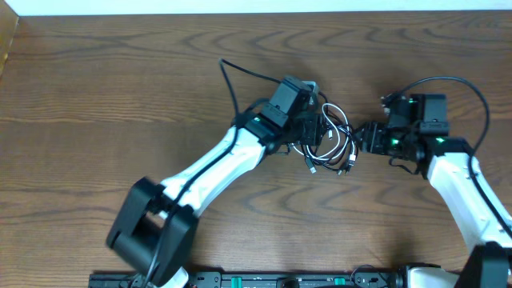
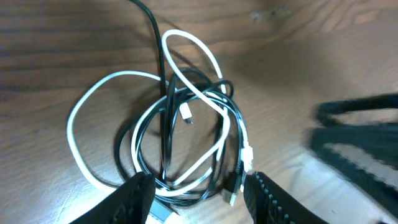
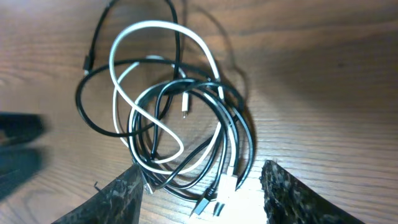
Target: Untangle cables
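Dark wood-grain table (image 1: 80,96) (pale strip (image 1: 240,6) along its far edge). Black cable (image 2: 166,130) and white cable (image 3: 155,25) lie tangled; left gripper (image 2: 199,180) and right gripper (image 3: 200,171) gape, gripping nothing.

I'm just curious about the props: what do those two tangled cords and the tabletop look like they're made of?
White cable: smooth plastic or rubber jacket, slightly glossy, bending in soft loops. Black cable: likely the same, with faint highlights along it. Table: brown wood grain with a satin sheen; real wood or laminate, can't tell.
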Action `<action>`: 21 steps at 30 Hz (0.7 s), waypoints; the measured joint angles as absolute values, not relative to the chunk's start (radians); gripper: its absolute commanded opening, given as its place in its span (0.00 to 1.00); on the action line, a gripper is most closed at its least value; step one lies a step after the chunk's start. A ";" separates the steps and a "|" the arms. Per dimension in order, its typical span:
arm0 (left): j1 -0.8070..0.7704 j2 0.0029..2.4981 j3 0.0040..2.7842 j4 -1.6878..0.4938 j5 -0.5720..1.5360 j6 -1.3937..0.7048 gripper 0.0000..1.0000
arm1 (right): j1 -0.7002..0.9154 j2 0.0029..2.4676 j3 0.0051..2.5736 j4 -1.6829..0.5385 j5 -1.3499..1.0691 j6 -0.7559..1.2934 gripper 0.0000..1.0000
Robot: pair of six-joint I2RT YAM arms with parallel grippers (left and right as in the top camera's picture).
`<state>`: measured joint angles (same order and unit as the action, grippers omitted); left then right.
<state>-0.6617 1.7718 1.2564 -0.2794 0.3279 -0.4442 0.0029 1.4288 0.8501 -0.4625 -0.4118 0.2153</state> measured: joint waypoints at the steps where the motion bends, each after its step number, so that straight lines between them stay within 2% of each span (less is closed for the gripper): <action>1: -0.665 1.810 1.256 -0.250 0.328 -0.444 0.51 | -0.008 1.411 0.850 -0.465 -0.413 0.215 0.57; 4: -0.665 1.872 1.256 -0.195 0.327 -0.444 0.50 | -0.016 1.396 0.850 -0.468 -0.414 0.215 0.57; 5: -0.665 1.893 1.256 -0.179 0.327 -0.444 0.45 | -0.015 1.396 0.850 -0.469 -0.416 0.215 0.57; 6: -0.665 1.906 1.256 -0.169 0.327 -0.444 0.36 | -0.015 1.396 0.850 -0.474 -0.417 0.215 0.57; 8: -0.665 1.927 1.256 -0.157 0.327 -0.446 0.08 | -0.015 1.396 0.850 -0.476 -0.418 0.215 0.57; 14: -0.665 1.919 1.256 -0.182 0.342 -0.406 0.08 | -0.006 1.396 0.850 -0.478 -0.439 0.200 0.58; 21: -0.655 1.666 1.256 -0.249 0.389 -0.468 0.07 | 0.080 1.396 0.850 -0.450 -0.461 0.182 0.57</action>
<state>-0.6552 1.6657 1.2564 -0.2485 0.3893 -0.4679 0.0803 1.3956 0.8501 -0.4496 -0.4614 0.1818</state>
